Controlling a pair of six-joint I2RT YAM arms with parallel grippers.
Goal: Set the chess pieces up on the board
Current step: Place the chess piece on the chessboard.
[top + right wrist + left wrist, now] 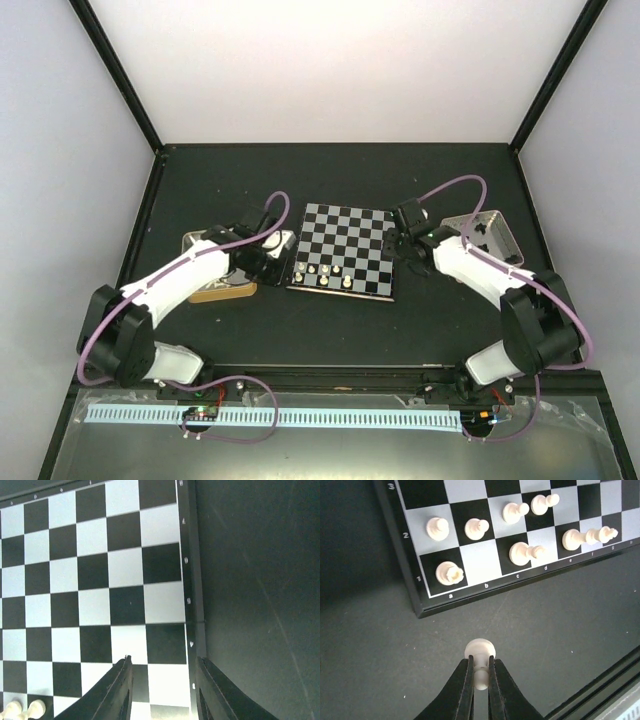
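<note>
**Both arms at the board.** The left arm's fingers (462, 695) are clenched on the stem of a cream-white chess piece (480, 650). They hold it, base foremost, over the dark desk (370, 655), just off the a1 corner of the board (480, 562). Other cream-white pieces (437, 528) occupy squares near that corner. The right arm's fingers (117, 690) are spread apart, grasping nothing, over the board's edge on the side opposite that corner. A silvery tin (495, 232) lies on the desk beyond that edge.
</note>
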